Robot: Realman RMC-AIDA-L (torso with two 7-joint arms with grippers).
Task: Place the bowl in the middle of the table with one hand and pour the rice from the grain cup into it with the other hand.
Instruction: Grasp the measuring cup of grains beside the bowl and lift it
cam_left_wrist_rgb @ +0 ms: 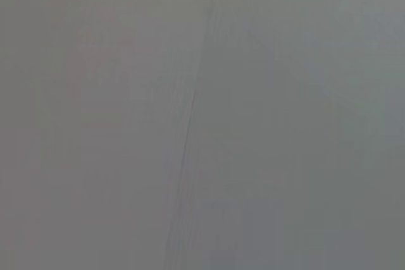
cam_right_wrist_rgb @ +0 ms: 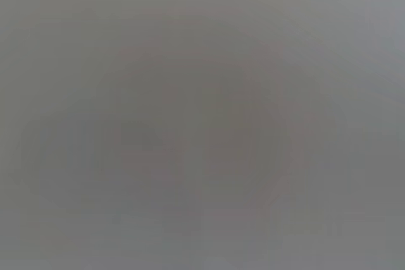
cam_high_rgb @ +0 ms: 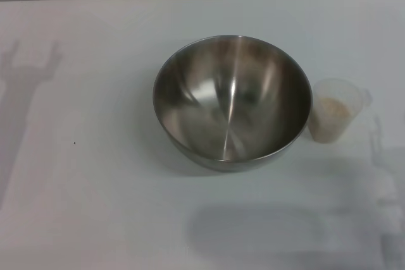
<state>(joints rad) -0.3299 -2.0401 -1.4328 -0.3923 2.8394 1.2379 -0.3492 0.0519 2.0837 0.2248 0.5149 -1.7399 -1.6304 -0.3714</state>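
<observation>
A: Where is the bowl [cam_high_rgb: 232, 102] found?

B: Upright near the middle of the worktop [cam_high_rgb: 95, 188], empty, so pouring is judged next. The grain cup [cam_high_rgb: 335, 110] with rice [cam_high_rgb: 333, 108] is set just right of it, within the right arm's reach.

A: And the claws?

B: Only their shadows are seen; the left is open, the right open too, though how far cannot be told.

Neither arm nor gripper shows in the head view, only their shadows; both wrist views give only a blank grey surface.
</observation>
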